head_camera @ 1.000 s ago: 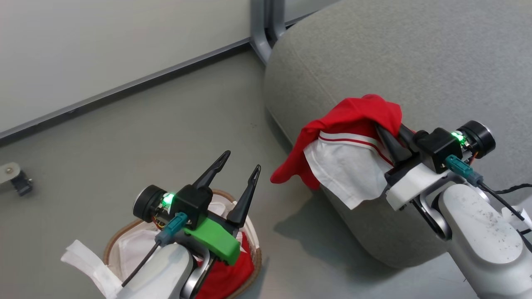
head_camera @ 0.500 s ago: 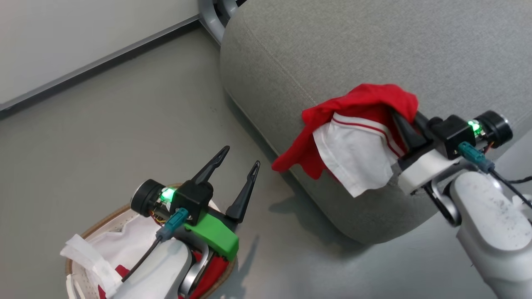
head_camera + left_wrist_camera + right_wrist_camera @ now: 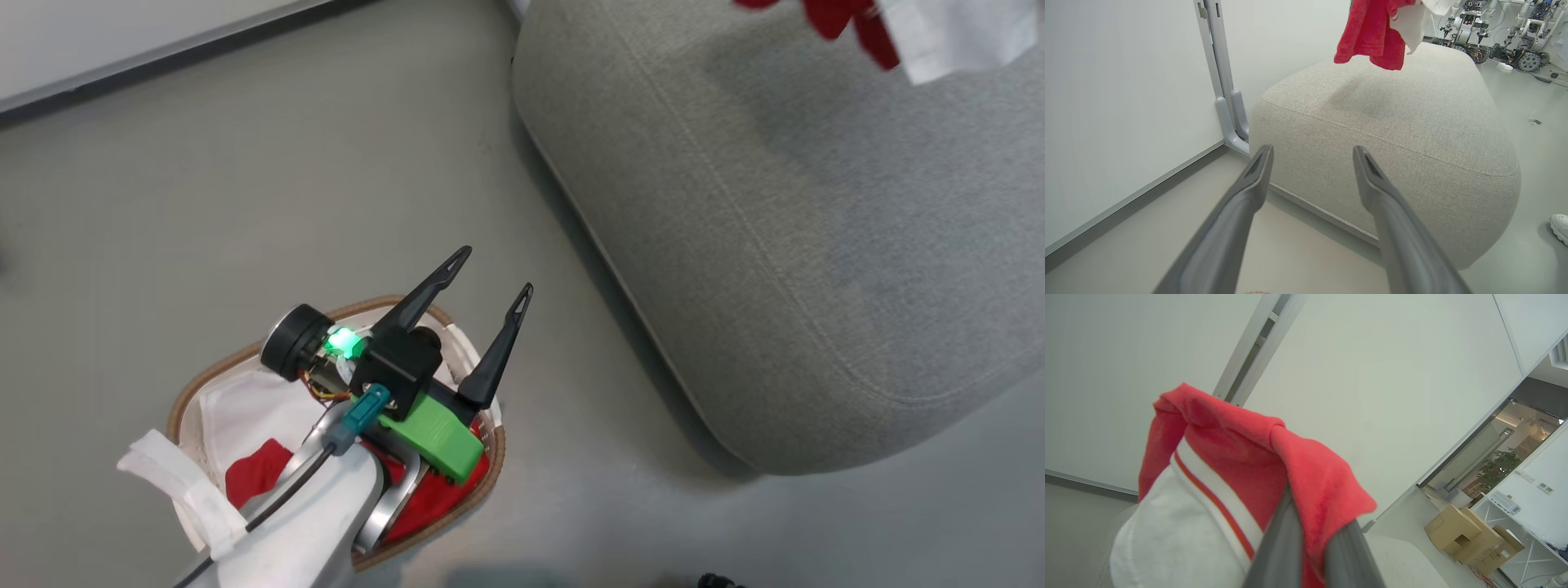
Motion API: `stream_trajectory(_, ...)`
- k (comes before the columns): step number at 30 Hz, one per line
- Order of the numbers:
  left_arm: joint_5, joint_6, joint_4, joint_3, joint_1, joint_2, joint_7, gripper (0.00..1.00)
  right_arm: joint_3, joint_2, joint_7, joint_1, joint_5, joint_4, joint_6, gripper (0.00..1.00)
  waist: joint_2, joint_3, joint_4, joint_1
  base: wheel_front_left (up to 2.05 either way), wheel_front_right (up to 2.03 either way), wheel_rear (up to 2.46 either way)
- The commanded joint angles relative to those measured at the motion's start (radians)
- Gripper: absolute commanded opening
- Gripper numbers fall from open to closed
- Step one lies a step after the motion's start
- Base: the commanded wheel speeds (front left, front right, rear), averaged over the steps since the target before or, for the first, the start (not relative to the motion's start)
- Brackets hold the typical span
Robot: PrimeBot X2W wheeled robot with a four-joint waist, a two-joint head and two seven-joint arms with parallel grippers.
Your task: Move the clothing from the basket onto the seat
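Note:
My left gripper (image 3: 494, 273) hangs open and empty just above the basket (image 3: 204, 384), a white basket with a brown rim standing on the floor. Red clothing (image 3: 257, 478) lies inside it on white cloth. In the left wrist view the left gripper (image 3: 1312, 152) points at the grey seat (image 3: 1392, 114). Another red and white garment (image 3: 1372, 32) hangs in the air above the seat (image 3: 775, 245), and its lower edge (image 3: 857, 20) shows at the head view's top. My right gripper (image 3: 1310, 539) is shut on this clothing (image 3: 1229, 457), which drapes over its fingertips.
A white wall and a grey metal post (image 3: 1224, 94) stand behind the seat. Other robots (image 3: 1470, 28) are parked far behind it. A person's white shoe (image 3: 1560, 226) is on the floor at the right. Cardboard boxes (image 3: 1470, 535) sit by a far shelf.
The head camera has shifted. My right gripper has lifted the red garment up over the seat, to the picture's top edge. The left gripper still hangs open over the basket.

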Motion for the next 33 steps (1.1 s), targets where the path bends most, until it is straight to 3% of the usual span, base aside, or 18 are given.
stream_trajectory(1, 0.009, 0.001, -0.015, -0.003, -0.028, 0.003, 0.009, 1.00, -0.001, -0.044, 0.015, -0.045, 0.000, 0.017, -0.001, 0.00, -0.0001, 0.111, 0.112, -0.0001, 0.00, 0.00, 0.00)
stream_trajectory(5, 0.035, -0.003, -0.053, -0.024, -0.065, -0.008, 0.027, 1.00, -0.029, -0.166, 0.038, -0.141, -0.015, 0.060, -0.001, 0.00, -0.0001, 0.192, 0.195, -0.0001, 0.00, 0.00, 0.00)
stream_trajectory(11, 0.063, 0.003, -0.126, -0.040, -0.104, -0.006, 0.042, 1.00, -0.100, -0.233, 0.034, -0.206, -0.003, 0.164, -0.001, 0.00, -0.0001, 0.307, 0.262, -0.0001, 0.00, 0.00, 0.00)
stream_trajectory(17, 0.083, 0.006, -0.169, -0.054, -0.124, 0.000, 0.057, 1.00, -0.167, -0.174, -0.010, -0.151, -0.055, 0.311, -0.001, 0.00, -0.0001, 0.371, 0.283, -0.0001, 0.00, 0.00, 0.00)
stream_trajectory(26, 0.077, 0.016, -0.165, -0.048, -0.109, 0.031, 0.060, 1.00, -0.236, -0.055, -0.049, -0.067, -0.153, 0.453, -0.001, 0.00, -0.0001, 0.371, 0.256, -0.0001, 0.00, 0.00, 0.00)
stream_trajectory(27, 0.075, 0.018, -0.161, -0.048, -0.105, 0.033, 0.060, 1.00, -0.248, -0.046, -0.049, -0.066, -0.155, 0.457, -0.002, 0.04, -0.0001, 0.370, 0.251, -0.0001, 0.00, 0.00, 0.00)
stream_trajectory(28, 0.073, 0.020, -0.157, -0.047, -0.101, 0.035, 0.059, 1.00, -0.261, -0.036, -0.049, -0.062, -0.157, 0.450, -0.002, 0.23, -0.0001, 0.367, 0.245, -0.0001, 0.00, 0.00, 0.00)
stream_trajectory(29, 0.073, 0.021, -0.153, -0.047, -0.098, 0.036, 0.059, 1.00, -0.274, -0.027, -0.050, -0.055, -0.156, 0.431, -0.002, 0.79, -0.0001, 0.365, 0.240, -0.0001, 0.00, 0.00, 0.00)
stream_trajectory(30, 0.069, 0.021, -0.148, -0.046, -0.094, 0.039, 0.058, 1.00, -0.286, -0.013, -0.050, -0.037, -0.157, 0.407, -0.001, 1.00, -0.0001, 0.360, 0.233, -0.0001, 0.00, 0.00, 0.00)
stream_trajectory(33, 0.062, 0.020, -0.138, -0.044, -0.090, 0.044, 0.053, 1.00, -0.300, 0.021, -0.050, 0.020, -0.165, 0.336, -0.001, 1.00, -0.0001, 0.342, 0.216, -0.0001, 0.00, 0.00, 0.00)
